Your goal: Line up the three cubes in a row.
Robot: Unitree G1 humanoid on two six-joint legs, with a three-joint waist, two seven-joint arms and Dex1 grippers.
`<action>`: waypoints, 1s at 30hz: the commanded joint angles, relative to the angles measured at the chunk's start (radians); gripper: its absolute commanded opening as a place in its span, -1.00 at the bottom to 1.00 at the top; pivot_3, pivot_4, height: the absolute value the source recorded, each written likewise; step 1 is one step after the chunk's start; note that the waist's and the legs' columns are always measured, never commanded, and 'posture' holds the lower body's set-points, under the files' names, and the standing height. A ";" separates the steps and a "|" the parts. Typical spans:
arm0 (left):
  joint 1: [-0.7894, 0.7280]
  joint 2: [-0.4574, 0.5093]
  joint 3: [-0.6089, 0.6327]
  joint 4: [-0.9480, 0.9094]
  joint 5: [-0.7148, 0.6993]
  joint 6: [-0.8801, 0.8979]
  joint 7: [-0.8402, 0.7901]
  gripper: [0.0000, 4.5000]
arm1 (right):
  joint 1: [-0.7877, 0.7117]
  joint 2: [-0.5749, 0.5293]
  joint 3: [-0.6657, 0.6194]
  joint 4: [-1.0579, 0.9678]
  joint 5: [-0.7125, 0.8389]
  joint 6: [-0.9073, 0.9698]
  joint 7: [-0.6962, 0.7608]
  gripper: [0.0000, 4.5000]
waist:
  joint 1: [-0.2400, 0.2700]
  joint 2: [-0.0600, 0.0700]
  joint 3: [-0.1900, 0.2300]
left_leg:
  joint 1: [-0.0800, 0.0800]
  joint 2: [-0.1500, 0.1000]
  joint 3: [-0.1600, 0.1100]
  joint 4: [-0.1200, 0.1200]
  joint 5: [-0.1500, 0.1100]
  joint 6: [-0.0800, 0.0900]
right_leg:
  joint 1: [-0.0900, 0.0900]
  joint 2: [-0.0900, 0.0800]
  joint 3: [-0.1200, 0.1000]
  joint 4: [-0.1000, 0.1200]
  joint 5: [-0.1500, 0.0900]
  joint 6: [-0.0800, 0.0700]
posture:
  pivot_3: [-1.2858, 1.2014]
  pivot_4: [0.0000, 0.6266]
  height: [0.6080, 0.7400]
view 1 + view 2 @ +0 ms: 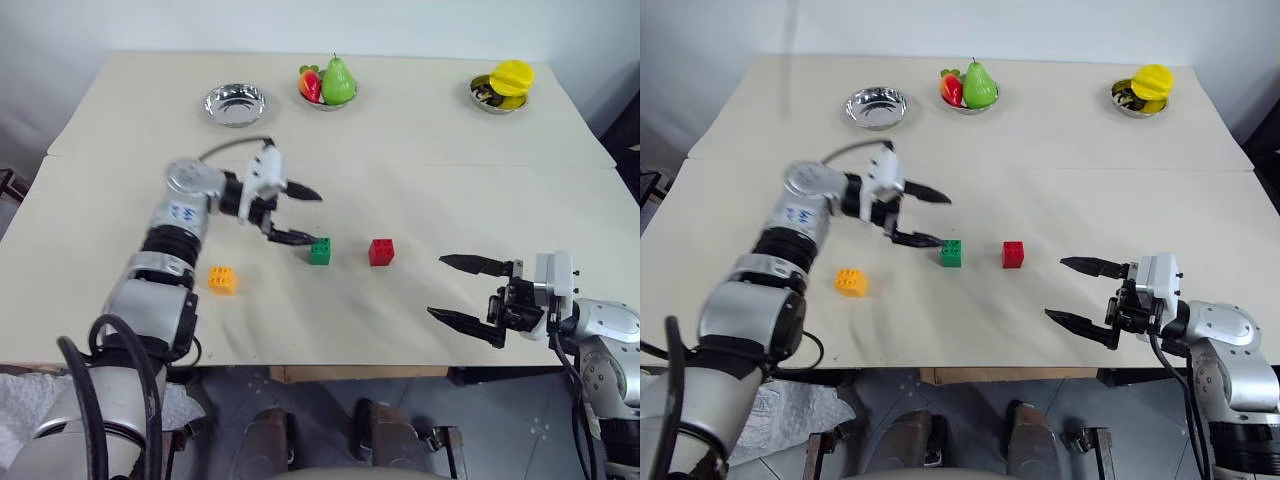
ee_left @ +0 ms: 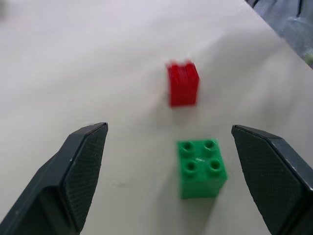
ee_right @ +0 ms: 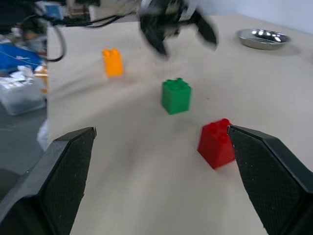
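On my table (image 1: 420, 190): green cube (image 1: 320, 251), four studs up, standing free. Red cube (image 1: 381, 251) just to its right, apart from it, level with it. Orange-yellow cube (image 1: 222, 279) well to its left and nearer me, out of line.

My left gripper (image 1: 298, 215) hangs just left of the green cube, jaws spread, holding nothing. My right gripper (image 1: 468, 292), jaws spread wide and empty, sits well right of the red cube.

Far edge: empty steel bowl (image 1: 235, 104), bowl of fruit (image 1: 327, 84), bowl with yellow fruit (image 1: 503, 87).

Head pair looks down over table (image 1: 420, 190). Wrist cameras sit close behind each pincer, sharing green brick (image 2: 201, 167) and red brick (image 3: 216, 143).
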 commanded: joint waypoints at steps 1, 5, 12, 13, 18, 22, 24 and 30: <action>0.073 0.101 0.085 -0.167 -0.109 0.092 -0.070 0.96 | -0.043 0.003 0.035 0.019 0.028 0.051 0.029 1.00 | -0.011 0.000 0.000 | 0.000 0.000 0.000 0.000 0.000 0.000 | 0.000 0.000 0.000 0.000 0.000 0.000 | 0.03 -0.52 1.00; 0.348 0.247 0.206 -0.402 -0.192 0.193 0.019 0.96 | -0.122 0.055 0.082 0.062 0.005 0.009 0.050 1.00 | -0.041 0.002 -0.001 | 0.003 0.002 -0.004 -0.001 0.000 0.000 | 0.000 0.000 0.001 0.001 0.000 0.000 | 0.03 -0.52 1.00; 1.018 0.284 0.585 -0.826 -0.334 0.341 0.317 0.96 | -0.222 0.131 0.151 0.047 -0.008 -0.029 0.082 1.00 | -0.043 0.002 0.000 | 0.002 0.006 -0.007 0.000 -0.002 0.000 | -0.002 -0.002 0.001 0.003 -0.001 -0.001 | 0.03 -0.52 1.00; 1.087 0.266 0.624 -0.875 -0.354 0.358 0.355 0.96 | -0.230 0.136 0.155 0.044 -0.007 -0.029 0.084 1.00 | -0.037 0.002 0.000 | 0.002 0.005 -0.008 0.000 -0.002 0.000 | -0.001 -0.004 0.001 0.004 -0.001 -0.001 | 0.03 -0.52 1.00; 1.381 0.148 0.778 -1.075 -0.420 0.393 0.502 0.96 | -0.269 0.152 0.185 0.015 0.004 -0.022 0.102 1.00 | -0.014 0.002 0.000 | 0.003 0.002 -0.011 0.002 -0.004 0.003 | 0.002 -0.009 0.000 0.004 0.000 -0.001 | 0.03 -0.52 1.00; 1.554 0.074 0.777 -1.175 -0.425 0.369 0.523 0.96 | -0.278 0.143 0.192 0.018 0.000 -0.030 0.128 1.00 | -0.017 0.002 0.000 | 0.003 0.003 -0.011 0.001 -0.005 0.001 | 0.002 -0.007 -0.001 0.003 0.000 -0.001 | 0.03 -0.52 1.00; 1.595 0.041 0.756 -1.230 -0.423 0.363 0.549 0.96 | -0.282 0.137 0.184 0.040 -0.004 -0.042 0.142 1.00 | -0.017 0.002 0.000 | 0.003 0.003 -0.011 0.001 -0.006 0.001 | 0.002 -0.007 -0.001 0.002 -0.001 -0.001 | 0.03 -0.52 1.00; 1.565 -0.039 0.583 -1.477 -0.346 0.405 0.754 0.96 | -0.256 0.078 0.165 0.098 -0.014 -0.032 0.193 1.00 | -0.016 0.002 0.000 | 0.003 0.002 -0.010 0.001 -0.006 0.001 | 0.002 -0.008 0.000 0.002 0.000 -0.001 | 0.03 -0.52 1.00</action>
